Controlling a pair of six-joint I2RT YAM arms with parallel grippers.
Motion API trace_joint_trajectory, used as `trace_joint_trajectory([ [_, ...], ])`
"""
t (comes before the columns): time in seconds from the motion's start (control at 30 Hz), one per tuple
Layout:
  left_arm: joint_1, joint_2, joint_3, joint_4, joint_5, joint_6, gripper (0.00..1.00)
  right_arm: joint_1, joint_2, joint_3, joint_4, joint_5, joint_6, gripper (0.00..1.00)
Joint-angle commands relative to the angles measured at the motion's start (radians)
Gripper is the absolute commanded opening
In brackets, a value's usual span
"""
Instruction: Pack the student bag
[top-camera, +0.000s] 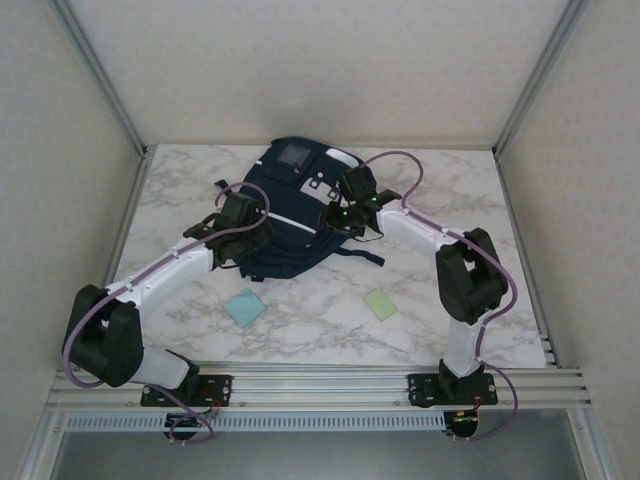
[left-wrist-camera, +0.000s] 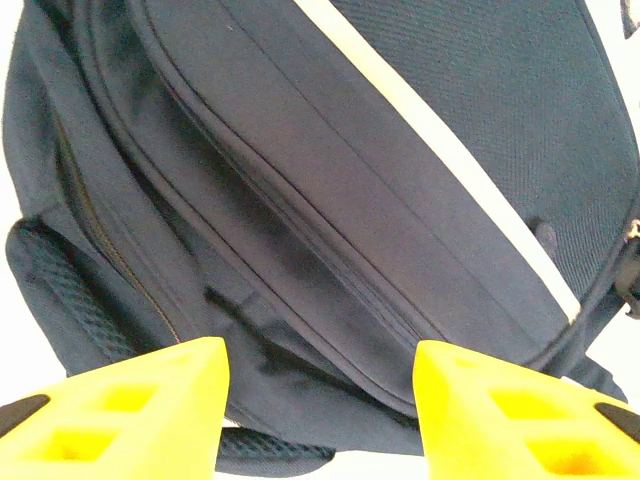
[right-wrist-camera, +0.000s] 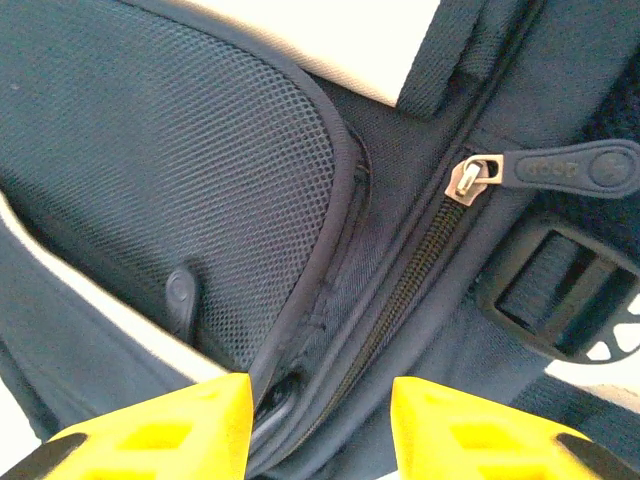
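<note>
The student bag (top-camera: 290, 215) lies flat on the marble tabletop (top-camera: 450, 200), near the middle and toward the back. The left jaws are apart, right over the bag's front by the white stripe (left-wrist-camera: 440, 150). The right jaws are apart too, close above the mesh pocket (right-wrist-camera: 180, 180) and the zipper (right-wrist-camera: 470, 178).

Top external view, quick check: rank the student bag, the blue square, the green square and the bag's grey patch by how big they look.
1. student bag
2. blue square and green square: nearly alike, blue perhaps slightly larger, so not ranked
3. grey patch
</note>
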Motion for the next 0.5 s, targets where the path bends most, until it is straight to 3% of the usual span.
trace_joint_trajectory([
  [0.0,-0.027,-0.019,0.032,-0.037,0.017,0.009,0.51,0.005,0.053,0.03,0.08,-0.07,0.051,0.38],
  [0.2,-0.087,-0.001,0.056,-0.039,-0.032,0.052,0.52,0.021,0.108,0.084,0.115,-0.134,0.076,0.36],
  [0.27,-0.105,0.007,0.063,-0.035,-0.036,0.051,0.52,0.02,0.12,0.091,0.122,-0.153,0.09,0.26],
  [0.37,-0.132,0.019,0.074,-0.024,-0.037,0.037,0.52,0.018,0.116,0.099,0.151,-0.198,0.116,0.0],
  [0.47,-0.162,0.041,0.09,-0.016,-0.026,0.011,0.53,0.018,0.076,0.109,0.178,-0.207,0.141,0.0],
])
